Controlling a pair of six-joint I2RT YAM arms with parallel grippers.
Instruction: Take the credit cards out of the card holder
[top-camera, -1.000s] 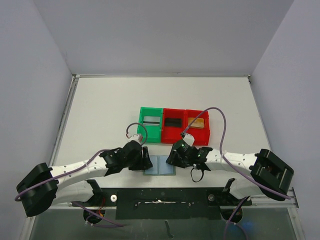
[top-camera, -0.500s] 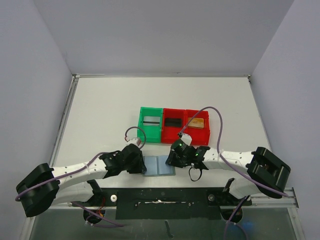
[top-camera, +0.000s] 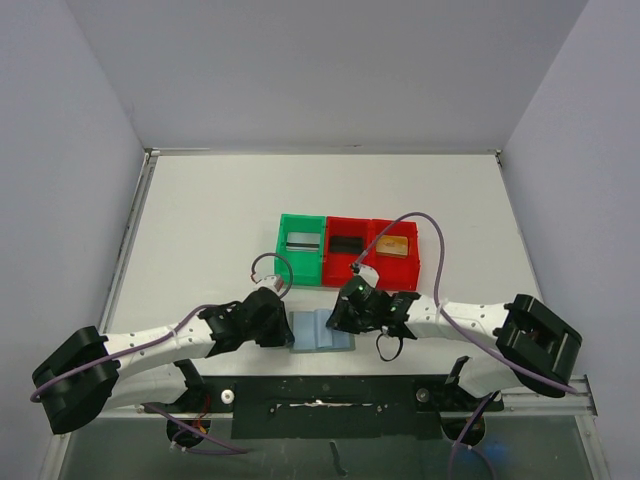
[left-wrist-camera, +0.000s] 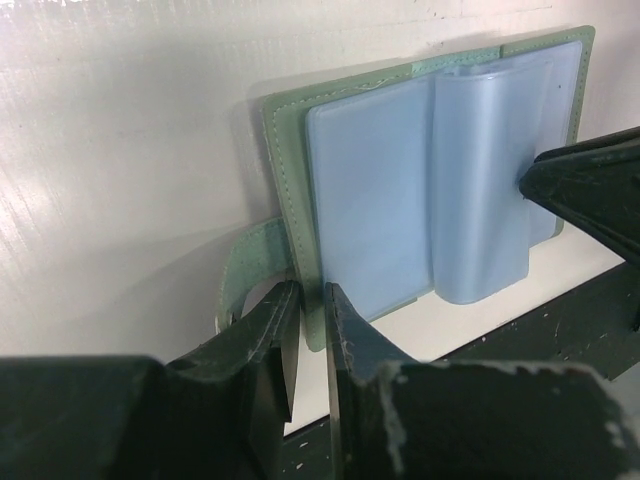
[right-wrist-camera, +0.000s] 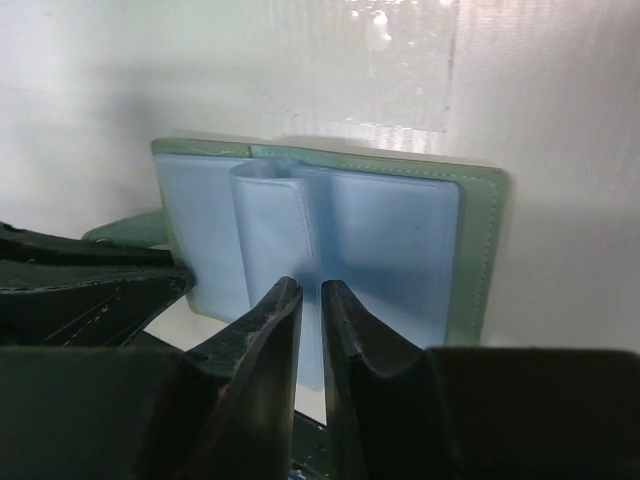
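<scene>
The card holder (top-camera: 318, 333) lies open near the table's front edge, green outside with pale blue inner panels. My left gripper (top-camera: 287, 330) is shut on its green left edge, seen close in the left wrist view (left-wrist-camera: 310, 300), next to the strap (left-wrist-camera: 245, 270). My right gripper (top-camera: 338, 318) is shut on a pale blue middle leaf (right-wrist-camera: 270, 215) and holds it raised off the panels (right-wrist-camera: 400, 230). That leaf also shows in the left wrist view (left-wrist-camera: 480, 190). I cannot tell whether it is a credit card or a pocket. No separate credit card shows.
A green bin (top-camera: 300, 219) and two red bins (top-camera: 348, 222) (top-camera: 396, 225) stand in a row just behind the holder. The black base rail (top-camera: 330, 400) runs along the near edge, close below the holder.
The left gripper closed on the holder's left edge. The right gripper shifted left and back, and the middle blue leaf now stands raised off the panels.
</scene>
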